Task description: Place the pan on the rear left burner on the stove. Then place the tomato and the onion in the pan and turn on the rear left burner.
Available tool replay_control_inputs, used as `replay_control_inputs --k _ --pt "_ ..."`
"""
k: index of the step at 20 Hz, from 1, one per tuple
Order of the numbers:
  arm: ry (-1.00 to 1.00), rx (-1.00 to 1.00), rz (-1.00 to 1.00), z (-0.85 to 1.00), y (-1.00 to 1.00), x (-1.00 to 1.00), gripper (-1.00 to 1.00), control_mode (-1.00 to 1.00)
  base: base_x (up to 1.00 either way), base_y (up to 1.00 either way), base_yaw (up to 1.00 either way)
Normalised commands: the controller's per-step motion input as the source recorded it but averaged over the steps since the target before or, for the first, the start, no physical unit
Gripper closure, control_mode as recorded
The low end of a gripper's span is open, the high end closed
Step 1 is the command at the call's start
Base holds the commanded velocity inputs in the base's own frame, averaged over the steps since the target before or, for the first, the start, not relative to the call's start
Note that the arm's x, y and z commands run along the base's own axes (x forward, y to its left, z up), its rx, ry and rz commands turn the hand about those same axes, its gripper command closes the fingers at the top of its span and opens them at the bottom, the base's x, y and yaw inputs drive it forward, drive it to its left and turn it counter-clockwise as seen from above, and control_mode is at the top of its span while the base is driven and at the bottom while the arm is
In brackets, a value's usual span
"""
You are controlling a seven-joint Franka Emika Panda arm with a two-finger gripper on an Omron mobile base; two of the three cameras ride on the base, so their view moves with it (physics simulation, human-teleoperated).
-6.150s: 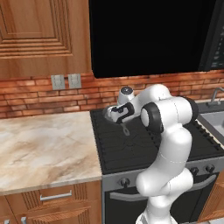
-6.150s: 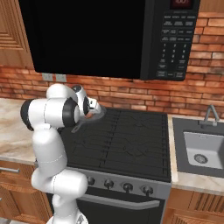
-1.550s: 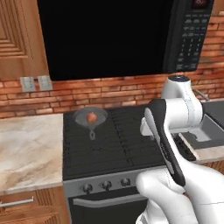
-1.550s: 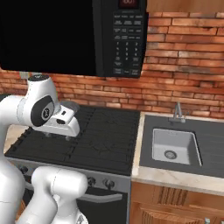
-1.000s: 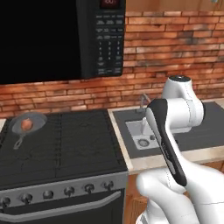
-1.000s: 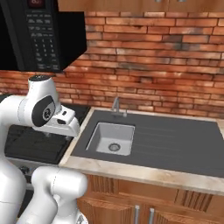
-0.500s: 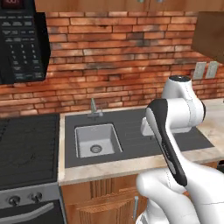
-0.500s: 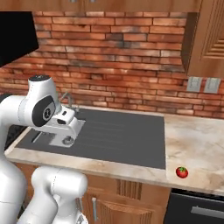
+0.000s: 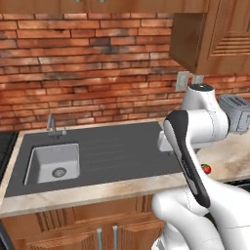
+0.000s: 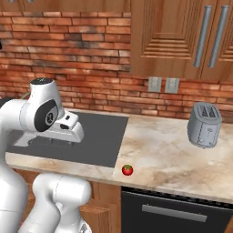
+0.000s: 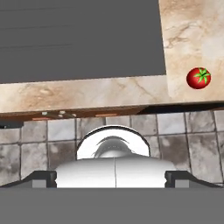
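Note:
A small shiny red tomato [image 10: 127, 170] with a green top lies on the marble counter [image 10: 173, 154] near its front edge, just right of the dark grey sink counter [image 10: 100, 136]. It also shows beside my arm as the tomato [image 9: 206, 169] and at upper right in the hand view as the tomato [image 11: 198, 78]. My gripper [image 11: 112, 177] is open and holds nothing. The hand [image 10: 68, 129] hovers over the sink counter's front, left of the tomato and well apart from it. A black sliver of the stove [image 9: 1, 146] shows at the far left. The pan and the onion are out of view.
A sink basin [image 9: 52, 163] with a faucet [image 9: 51, 124] is set in the dark counter. A silver toaster [image 10: 205, 124] stands at the back right of the marble counter. Wooden wall cabinets [image 10: 182, 36] hang overhead, and a dark appliance front [image 10: 173, 209] sits below the counter.
The whole picture has swept from the stove past the sink to the marble counter, so the base has driven right. The arm keeps its pose and the gripper stays open.

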Motion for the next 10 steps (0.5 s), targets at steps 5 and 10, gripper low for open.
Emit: replay_control_inputs --k 5,10 --pt "0.0 0.0 0.0 0.0 0.0 0.0 -1.0 1.0 0.0 -0.54 0.0" --pt "0.0 0.0 0.0 0.0 0.0 0.0 -1.0 1.0 0.01 -0.41 0.0"
